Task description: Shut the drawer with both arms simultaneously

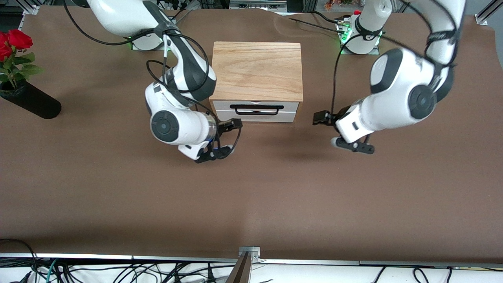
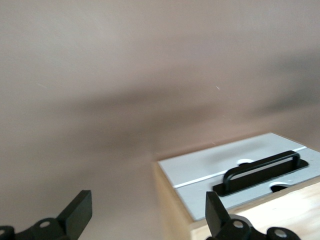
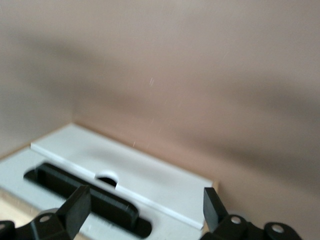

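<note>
Oak-coloured wood marks the box (image 1: 257, 70) in the upper centre of the front view. The drawer (image 1: 257, 111) is seen in its face as a white front panel with a black bar handle (image 1: 257, 109). No tray is seen to stick out, so the drawer is judged to be home.

The right gripper (image 1: 237, 124) is held over the counter (image 1: 251, 188) just in front of the panel's end toward the right arm. The left gripper (image 1: 317, 118) is held over the counter near the other end. Both sets of jaws are spread wide, with nothing between them, as is shown in each wrist view (image 2: 147, 210) (image 3: 145, 205). No contact with the panel is seen.

For the step in hand, both arms should be drawn back from the shut drawer. The handle should be kept out of the way of the jaws.

Nothing of the drawer's contents is shown. At the frame's edge toward the right arm's end, red roses (image 1: 13, 41) are held in a black vase (image 1: 33, 103).
</note>
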Robot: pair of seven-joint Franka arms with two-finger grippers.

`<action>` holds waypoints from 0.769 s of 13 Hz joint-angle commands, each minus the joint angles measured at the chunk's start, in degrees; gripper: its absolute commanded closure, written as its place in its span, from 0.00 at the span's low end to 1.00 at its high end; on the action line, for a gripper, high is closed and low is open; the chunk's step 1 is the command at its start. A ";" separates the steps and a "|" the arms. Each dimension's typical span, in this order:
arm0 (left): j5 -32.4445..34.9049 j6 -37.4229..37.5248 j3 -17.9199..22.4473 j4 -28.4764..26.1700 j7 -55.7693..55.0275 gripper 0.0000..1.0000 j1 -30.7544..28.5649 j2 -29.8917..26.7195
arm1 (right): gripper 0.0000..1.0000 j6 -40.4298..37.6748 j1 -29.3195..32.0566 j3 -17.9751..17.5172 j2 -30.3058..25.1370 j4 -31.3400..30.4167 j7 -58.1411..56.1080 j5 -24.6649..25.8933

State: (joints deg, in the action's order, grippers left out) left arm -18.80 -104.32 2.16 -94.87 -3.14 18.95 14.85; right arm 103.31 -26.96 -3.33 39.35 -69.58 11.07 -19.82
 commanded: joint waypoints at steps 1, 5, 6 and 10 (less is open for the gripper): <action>3.15 -0.63 -0.40 -3.65 0.33 0.00 -4.69 -10.25 | 0.00 1.89 -0.11 3.75 -1.47 1.80 -1.56 2.24; 7.53 7.25 -0.23 -5.76 0.06 0.00 -9.10 -20.03 | 0.00 1.19 1.90 11.67 -1.73 4.45 -7.64 2.25; 12.25 9.81 -0.23 -5.68 -0.11 0.00 -9.46 -21.69 | 0.00 1.10 3.22 12.37 -1.99 4.54 -7.55 2.33; 20.37 18.16 0.56 -3.57 -0.20 0.00 -9.46 -23.64 | 0.00 -2.41 4.11 19.83 -5.75 4.63 -7.03 2.60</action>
State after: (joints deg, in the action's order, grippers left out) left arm -1.59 -88.80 2.77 -98.61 -3.14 9.62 -7.75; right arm 102.92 -22.50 14.01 37.29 -65.00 3.88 -17.97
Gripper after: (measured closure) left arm 0.000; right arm 0.000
